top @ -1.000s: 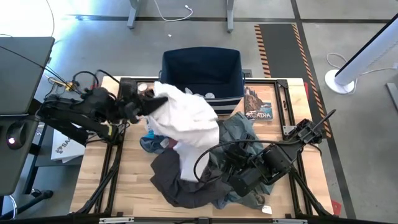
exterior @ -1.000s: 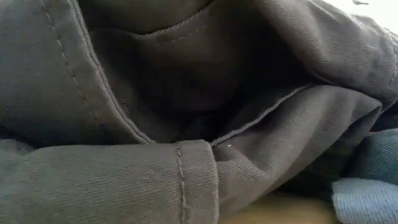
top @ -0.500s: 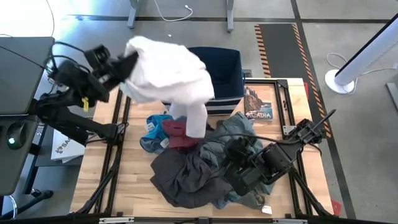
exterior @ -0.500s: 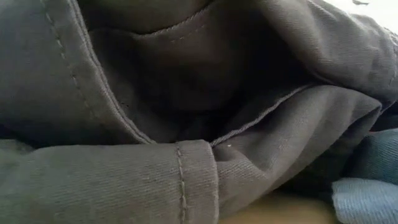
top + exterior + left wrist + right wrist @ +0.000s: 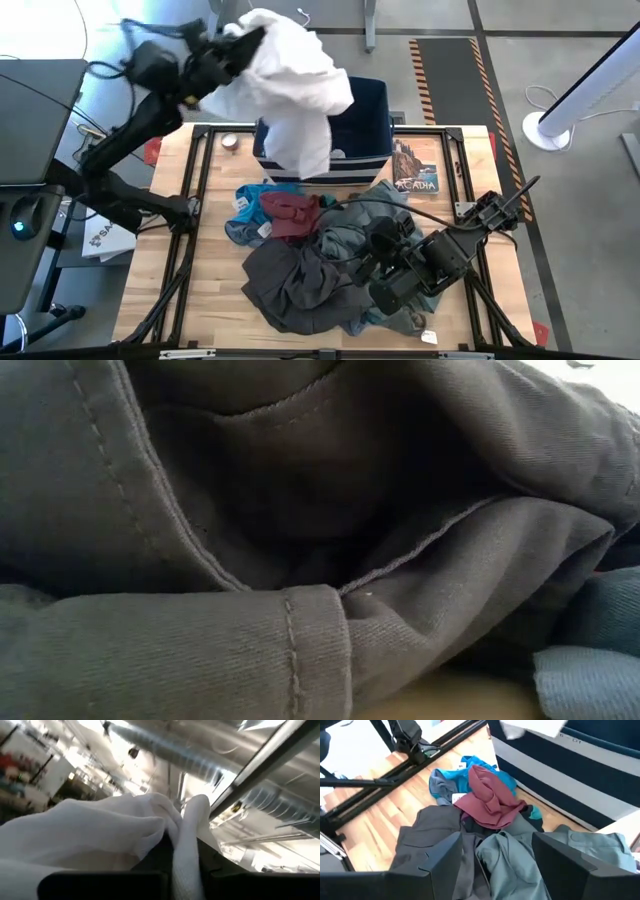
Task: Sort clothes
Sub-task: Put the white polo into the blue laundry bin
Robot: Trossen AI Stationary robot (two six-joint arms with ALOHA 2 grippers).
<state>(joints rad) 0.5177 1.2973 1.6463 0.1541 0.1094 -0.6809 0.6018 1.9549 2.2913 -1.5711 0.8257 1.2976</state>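
My left gripper is raised beyond the table's far left corner, shut on a white garment. The garment hangs over the navy striped bin. On the table lies a pile of clothes: a bright blue piece, a maroon piece, a grey-green shirt and dark grey trousers. My right gripper hovers open above the shirt and trousers, touching nothing. The trousers fill the low view. My left gripper pinches a bunched fold of the white garment between its two fingers, near the garment's upper end. The fingers point slanting upward. The garment is lifted clear of the table and hangs slack, its lower end dangling at the bin's near rim.
A picture box lies right of the bin. A small round object sits at the table's far left. Black frame bars cross the wooden table, which is bare at the near left.
My left gripper has swung up and toward the table's far edge with the white garment. The garment has come off the pile and now hangs over the bin. The maroon and blue pieces it covered now show. My right gripper has rolled at the wrist in place.
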